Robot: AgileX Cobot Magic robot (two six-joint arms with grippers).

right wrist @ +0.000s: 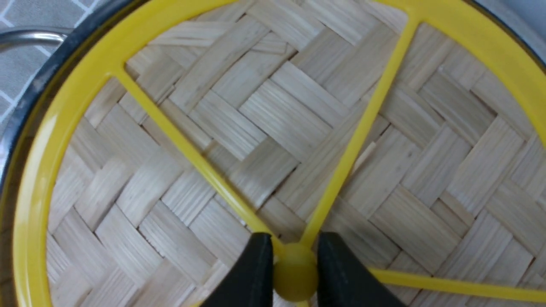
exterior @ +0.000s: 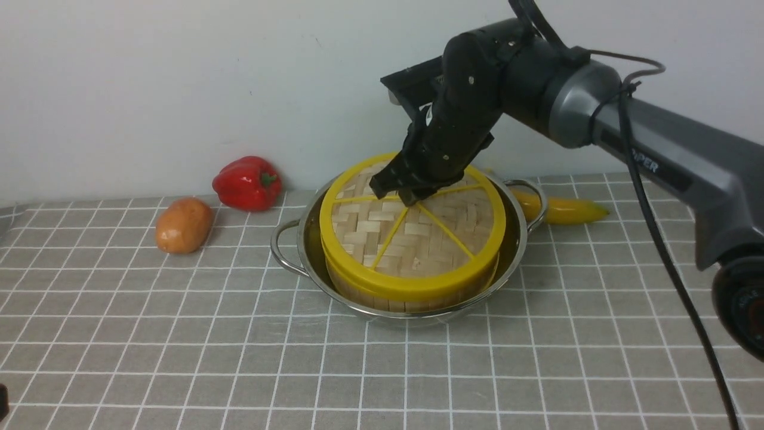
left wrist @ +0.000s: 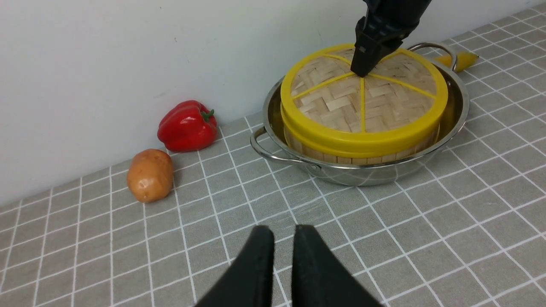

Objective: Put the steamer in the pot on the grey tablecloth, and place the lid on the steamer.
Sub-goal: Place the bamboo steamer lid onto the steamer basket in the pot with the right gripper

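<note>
the steamer's contents are hidden under the flat woven-bamboo lid with yellow rim and spokes (exterior: 412,239); of the round bamboo steamer (left wrist: 337,158) only a strip of slatted wall shows. the yellow banana (exterior: 564,209) is partly hidden behind the right side of the shiny steel two-handled pot (exterior: 406,315). a red bell pepper (exterior: 248,182) and a brown potato (exterior: 184,225) lie far left, apart from the pot. the pot sits mid-scene on the grey white-gridded tablecloth (exterior: 179,334), with the steamer inside it and the lid level on top. the right gripper (right wrist: 294,256) pinches the lid's yellow knob (right wrist: 294,273). the left gripper (left wrist: 283,238) hangs over bare cloth, fingers almost together, holding nothing.
</note>
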